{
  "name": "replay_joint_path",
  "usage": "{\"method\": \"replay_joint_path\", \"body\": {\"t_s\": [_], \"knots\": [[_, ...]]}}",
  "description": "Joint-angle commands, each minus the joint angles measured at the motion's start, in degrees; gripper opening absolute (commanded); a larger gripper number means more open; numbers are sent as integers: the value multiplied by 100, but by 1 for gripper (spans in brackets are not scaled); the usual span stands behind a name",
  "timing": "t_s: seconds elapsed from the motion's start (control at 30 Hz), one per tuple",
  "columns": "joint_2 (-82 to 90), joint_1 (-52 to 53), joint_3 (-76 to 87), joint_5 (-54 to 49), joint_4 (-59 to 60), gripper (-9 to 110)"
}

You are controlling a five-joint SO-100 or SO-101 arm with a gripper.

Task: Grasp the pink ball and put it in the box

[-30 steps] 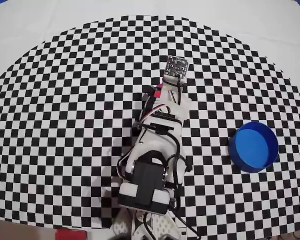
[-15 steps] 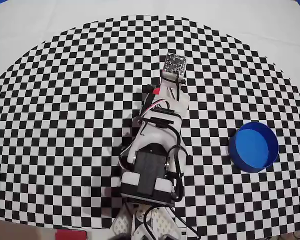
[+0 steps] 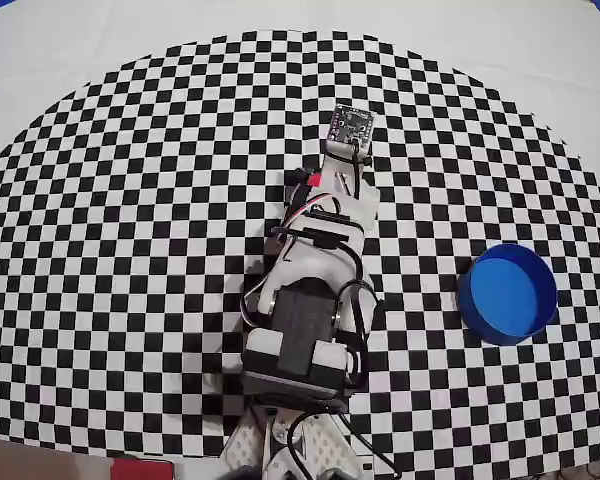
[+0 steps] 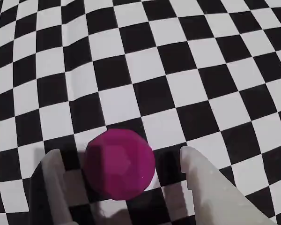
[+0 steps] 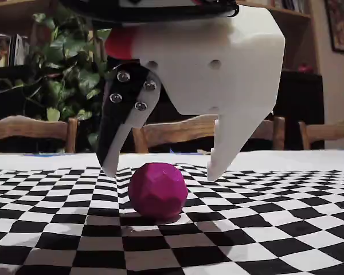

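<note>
Presently catalogued: one small magenta-pink faceted ball (image 5: 157,190) of matte finish, resting on a black-and-white checkered tablecloth (image 5: 286,229) and shown in the wrist view (image 4: 120,164) low in the frame, between the two fingers of the gripper. One white two-finger gripper (image 5: 160,171) is recorded as spread wide, its jaws apart and not touching the ball; in the fixed view the dark-faced finger (image 5: 123,126) is seen to the left of the ball and the white finger (image 5: 232,132) to the right, both tips held just above the cloth and level with the top of the ball. In the overhead view the ball is hidden beneath the white arm (image 3: 310,290), which is extended up the middle of the checkered area, with the small circuit board of the wrist camera (image 3: 350,124) at its far end. One round bright blue container with a low upright wall (image 3: 507,293) is noted at the right of the overhead view, standing on the cloth well apart from the arm. Wooden chairs (image 5: 28,129) and a leafy green plant (image 5: 69,74) are noted behind the table in the fixed view.
</note>
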Motion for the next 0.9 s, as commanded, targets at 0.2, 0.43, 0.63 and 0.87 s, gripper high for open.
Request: {"method": "replay_joint_path", "body": {"t_s": [0.2, 0.43, 0.63, 0.87], "knots": [[-79, 0, -246, 9, -79, 29], [-141, -18, -264, 0, -79, 29], [-246, -18, -334, -9, -79, 29], [-308, -26, -387, -9, -79, 29]]}}
